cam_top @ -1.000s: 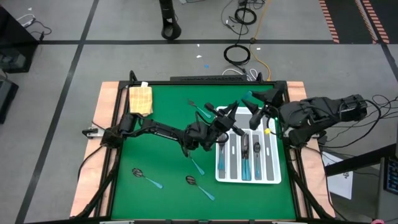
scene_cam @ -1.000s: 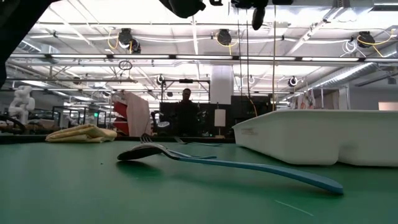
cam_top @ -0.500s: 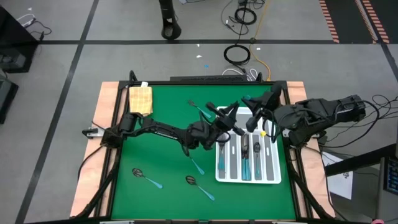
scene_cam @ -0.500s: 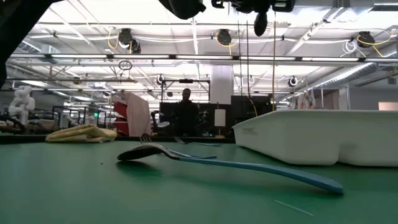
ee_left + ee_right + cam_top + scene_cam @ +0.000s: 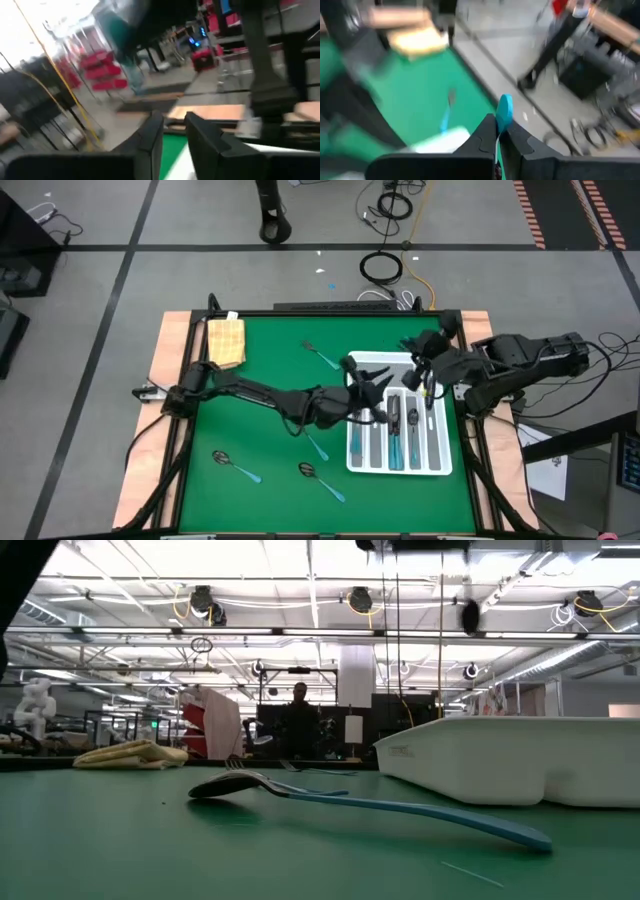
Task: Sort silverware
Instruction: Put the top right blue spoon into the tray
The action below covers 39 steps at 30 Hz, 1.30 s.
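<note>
My right gripper [image 5: 420, 362] hangs over the far right of the white divided tray [image 5: 437, 465], shut on a piece of silverware with a teal handle [image 5: 505, 111]. The piece's dark oval head [image 5: 468, 615] shows high up in the low view. My left gripper [image 5: 372, 378] [image 5: 174, 132] is open over the tray's far left part with nothing between its fingers. Several pieces lie in the tray's compartments [image 5: 396, 435]. Two spoons [image 5: 236, 465] [image 5: 320, 480], another piece [image 5: 316, 446] and a fork [image 5: 322, 358] lie flat on the green mat. My right gripper pinches the piece's teal handle between its two fingers, and the handle's rounded end [image 5: 505, 105] sticks out past the fingertips. The gripper comes slanting down from the table's right. The piece is lifted clear above the tray.
A folded yellow cloth [image 5: 226, 340] lies at the mat's far left corner. In the low view a spoon [image 5: 370, 803] lies in the foreground beside the tray wall [image 5: 520, 755]. Open green mat [image 5: 250, 420] lies left of the tray. A person stands in the room behind.
My right gripper has shut on the piece's handle and sunk a little, carrying it toward the table's right. My left gripper has opened, let go of the piece and swung over the tray's far left part. The piece stays lifted clear.
</note>
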### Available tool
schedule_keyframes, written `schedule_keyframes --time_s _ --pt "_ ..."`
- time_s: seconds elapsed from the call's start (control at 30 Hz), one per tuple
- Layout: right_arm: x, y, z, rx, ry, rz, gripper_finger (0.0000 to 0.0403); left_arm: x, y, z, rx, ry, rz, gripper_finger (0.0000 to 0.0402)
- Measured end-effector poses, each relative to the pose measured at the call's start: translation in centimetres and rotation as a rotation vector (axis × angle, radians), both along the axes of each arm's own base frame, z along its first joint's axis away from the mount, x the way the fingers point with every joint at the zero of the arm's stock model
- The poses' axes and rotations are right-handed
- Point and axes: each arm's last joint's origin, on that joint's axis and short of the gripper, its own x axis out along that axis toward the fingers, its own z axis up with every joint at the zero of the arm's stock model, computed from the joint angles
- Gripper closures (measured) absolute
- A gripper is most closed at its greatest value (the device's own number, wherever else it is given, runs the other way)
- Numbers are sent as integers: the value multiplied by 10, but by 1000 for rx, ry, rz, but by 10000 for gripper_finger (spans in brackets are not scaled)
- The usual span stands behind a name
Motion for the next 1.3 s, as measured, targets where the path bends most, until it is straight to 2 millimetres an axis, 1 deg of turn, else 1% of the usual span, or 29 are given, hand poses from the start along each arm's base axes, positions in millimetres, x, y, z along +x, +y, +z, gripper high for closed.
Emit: schedule_keyframes --time_s 0.07,0.13,0.23,0.3,0.37,0.47,0.53,0.67,0.83,1.03,1.17,1.3 --pt "-10 2 -9 35 126 26 403 -10 -3 11 -81 11 -13 311" --pt "-16 9 -17 46 228 58 403 -18 -5 17 -125 59 -15 310" --pt "-19 25 -30 15 339 130 403 -28 -4 19 -143 147 -2 310" --pt "-18 39 -43 -14 375 201 403 -34 -4 22 -158 175 3 310" --pt "-17 55 -58 -43 372 240 403 -37 -3 23 -184 178 12 310" --pt "-21 72 -86 -110 371 235 403 -37 -3 17 -216 195 27 311" --pt "-27 80 -104 -127 365 222 403 -38 -5 14 -251 189 34 311" --pt "-35 93 -137 -120 325 186 403 -40 -5 14 -305 169 51 311" --pt "-36 112 -171 -146 350 228 403 -40 -5 12 -315 181 57 311" --pt "-35 137 -194 -209 395 304 403 -40 -5 11 -310 186 69 311" --pt "-41 148 -206 -218 390 291 403 -40 -4 11 -308 183 75 311" --pt "-52 155 -223 -190 344 274 403 -40 -4 11 -308 182 75 311"
